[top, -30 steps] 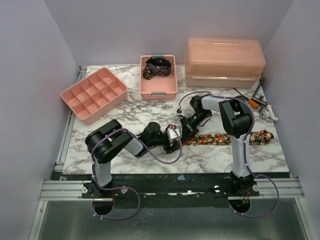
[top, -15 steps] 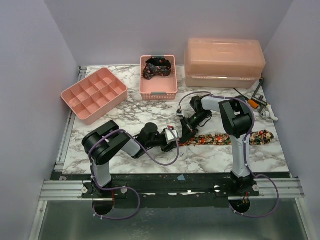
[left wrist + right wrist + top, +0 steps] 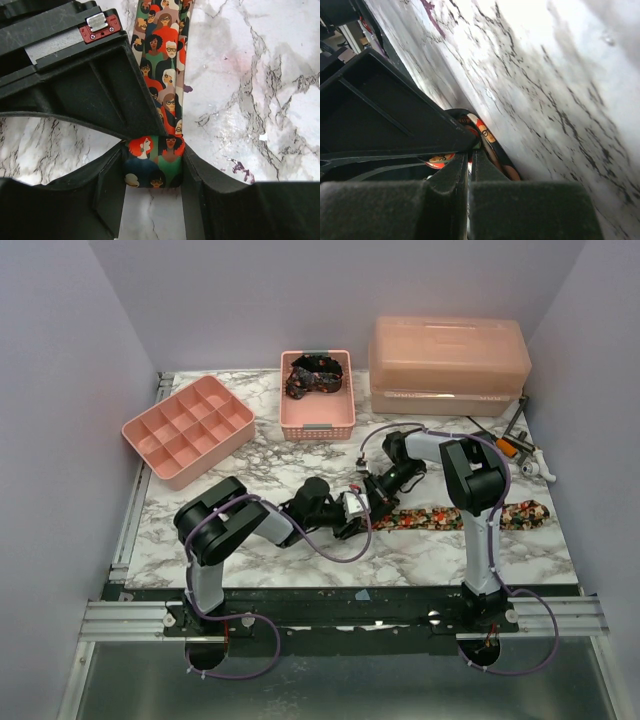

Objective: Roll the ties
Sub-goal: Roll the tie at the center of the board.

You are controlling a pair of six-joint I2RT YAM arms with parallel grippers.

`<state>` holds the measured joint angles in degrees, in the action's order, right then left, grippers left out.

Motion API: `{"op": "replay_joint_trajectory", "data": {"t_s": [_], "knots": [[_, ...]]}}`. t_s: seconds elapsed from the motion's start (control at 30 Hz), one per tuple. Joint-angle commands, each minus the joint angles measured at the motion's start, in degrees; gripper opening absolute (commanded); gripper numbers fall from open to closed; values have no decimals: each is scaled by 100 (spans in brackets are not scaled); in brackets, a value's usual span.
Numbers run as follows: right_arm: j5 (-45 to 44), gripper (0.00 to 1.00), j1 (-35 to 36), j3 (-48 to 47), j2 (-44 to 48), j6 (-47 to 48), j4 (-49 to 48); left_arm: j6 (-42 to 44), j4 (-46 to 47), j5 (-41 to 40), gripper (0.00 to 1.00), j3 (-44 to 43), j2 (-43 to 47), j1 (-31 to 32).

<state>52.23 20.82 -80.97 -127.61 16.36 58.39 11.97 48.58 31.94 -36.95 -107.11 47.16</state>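
Two pincers at the tie now: my left pincer just slid in and narrowed onto its folded end, mid-frame on the bench. My right pincer stays pressed together right beside it. Looks ready to start rolling.

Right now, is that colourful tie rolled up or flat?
Mostly flat: the tie lies as a long strip on the table; only its end is folded, inside the left gripper.

A white tabletop veined in grey marble pattern sits boxed in by plain pale-lavender walls on three sides, under soft, even light. An aluminium rail runs along its near edge, with a dull grey metal sheet beyond it.
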Motion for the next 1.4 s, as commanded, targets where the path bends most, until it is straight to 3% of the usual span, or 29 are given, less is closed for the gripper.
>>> {"op": "replay_joint_trajectory", "data": {"t_s": [0.0,0.27,0.43,0.6,0.87,1.17,1.23,1.37], "knots": [[-890,1,137,99,-371,249,-1045,196,-489,-395,42,-415,-456,197],[-626,1,136,121,-238,206,-1055,687,-2164,-1172,30,-687,-572,206],[-521,18,-104,-98,-23,185,-605,1061,-3324,-1354,24,-901,-445,197],[-116,38,-586,-187,235,173,-137,1018,-4311,-1499,24,-1178,-464,206],[175,45,-808,-6,718,191,131,1121,-5184,-1605,24,-1620,-680,250],[904,44,-719,-34,562,-144,-25,1150,-5376,-1583,24,-1754,-783,277],[775,38,-647,-2,546,-118,-41,1150,-5376,-1574,24,-1754,-776,279],[175,12,-614,3,419,47,29,1128,-5394,-1566,26,-1771,-766,285]]}}
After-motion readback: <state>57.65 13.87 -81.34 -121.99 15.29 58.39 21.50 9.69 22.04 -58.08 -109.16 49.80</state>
